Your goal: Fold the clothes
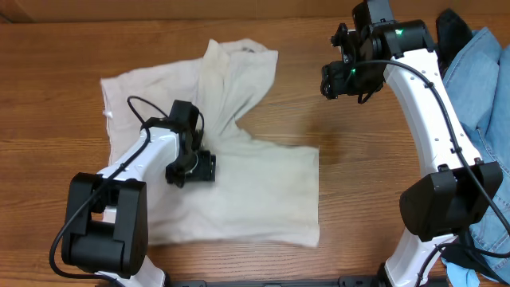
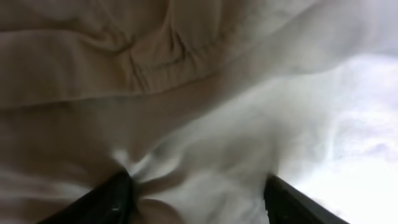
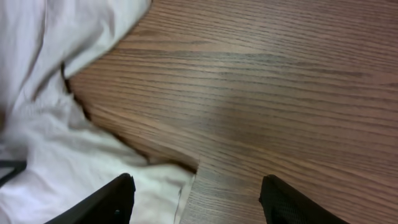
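The cream trousers [image 1: 263, 191] lie on the wooden table, partly folded, with one part running up to the back [image 1: 239, 64]. My left gripper [image 1: 191, 169] is low on the middle of the trousers. In the left wrist view its fingers [image 2: 196, 199] are wide apart, with wrinkled cloth [image 2: 217, 112] between them and a stitched seam [image 2: 155, 68] just ahead. My right gripper [image 1: 348, 80] is open and empty above bare wood, to the right of the trousers. In the right wrist view its fingers [image 3: 196, 199] straddle a corner of the trousers [image 3: 168, 180].
A light blue denim garment [image 1: 486, 96] and a black garment [image 1: 450, 28] lie at the right edge of the table, behind the right arm. Bare wood [image 1: 366, 183] lies between the trousers and the right arm's base.
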You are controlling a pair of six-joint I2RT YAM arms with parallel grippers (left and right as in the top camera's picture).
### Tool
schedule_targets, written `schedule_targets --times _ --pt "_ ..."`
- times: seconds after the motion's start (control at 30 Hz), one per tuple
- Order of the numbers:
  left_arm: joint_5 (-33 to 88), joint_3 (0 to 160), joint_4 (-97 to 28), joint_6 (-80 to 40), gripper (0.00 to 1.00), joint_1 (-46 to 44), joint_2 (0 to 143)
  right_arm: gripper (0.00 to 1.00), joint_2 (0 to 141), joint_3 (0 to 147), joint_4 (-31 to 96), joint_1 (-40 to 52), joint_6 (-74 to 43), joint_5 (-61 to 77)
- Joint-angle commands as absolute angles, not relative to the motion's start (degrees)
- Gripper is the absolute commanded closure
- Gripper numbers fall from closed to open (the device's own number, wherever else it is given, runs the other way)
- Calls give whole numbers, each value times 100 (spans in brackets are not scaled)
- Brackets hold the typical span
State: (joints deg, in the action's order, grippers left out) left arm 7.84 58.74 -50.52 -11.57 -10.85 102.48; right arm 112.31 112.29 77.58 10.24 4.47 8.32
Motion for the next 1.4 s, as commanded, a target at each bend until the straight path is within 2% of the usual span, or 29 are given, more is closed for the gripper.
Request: schedule_targets --times 0.0,0.13,0.27,0.4,0.6,0.73,1.0,1.37 --pt "1092 5551 -5465 -1170 28 -1096 10565 31 11240 11367 7752 1035 432 794" --pt "1066 5498 -5741 -1135 30 -1096 10560 30 11240 11367 7828 1037 434 794" --pt "1011 5581 -5500 -1111 23 -1074 10377 25 11240 11367 7815 1070 502 819" --pt "1009 5999 -5369 -1111 23 -1074 9970 23 11240 11367 7714 1236 523 923" --pt "427 6692 -5439 -1605 20 -816 9126 24 11264 11365 7229 1669 576 928" --pt "-285 6713 -5433 -2217 19 -311 8868 28 11415 11365 6506 1986 134 928" --pt "311 6582 -5122 -2438 16 788 9188 27 12293 11362 5312 2650 99 1466" --pt "600 6578 -4534 -2141 10 779 10388 30 13299 11362 3618 3105 -403 1096"
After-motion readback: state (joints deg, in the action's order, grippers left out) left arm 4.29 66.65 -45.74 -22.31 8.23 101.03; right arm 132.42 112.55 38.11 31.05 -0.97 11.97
